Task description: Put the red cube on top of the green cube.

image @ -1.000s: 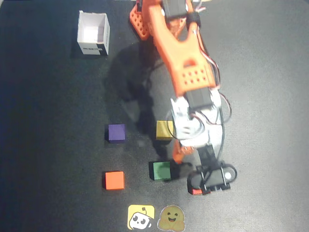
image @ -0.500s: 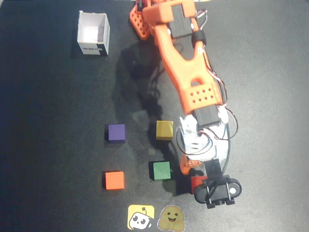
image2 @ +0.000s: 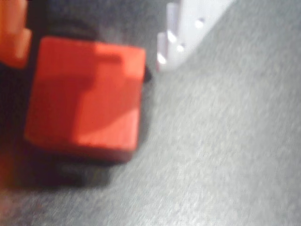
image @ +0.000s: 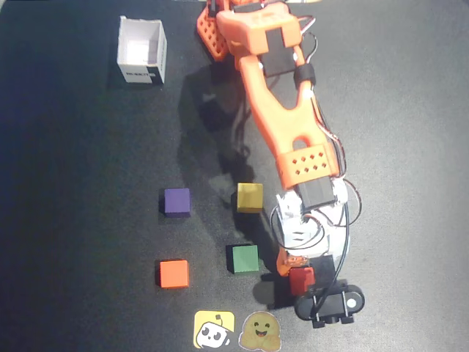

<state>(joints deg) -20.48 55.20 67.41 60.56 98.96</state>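
Red cube (image: pixel 301 280) sits between the open gripper (image: pixel 304 282) fingers, filling our wrist view (image2: pixel 84 96), still on the dark mat (image: pixel 80 176) w/ shadow beneath; green cube (image: pixel 244 258) lies just left in overhead view, apart

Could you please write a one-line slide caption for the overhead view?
Gripper reaches around the red cube right of the green cube.

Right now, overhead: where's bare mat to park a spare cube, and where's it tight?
Free: the wide mat right of the arm, and the stretch between the white box and purple cube. Tight: around the green cube, with the yellow cube, stickers and the open claw at the red cube.
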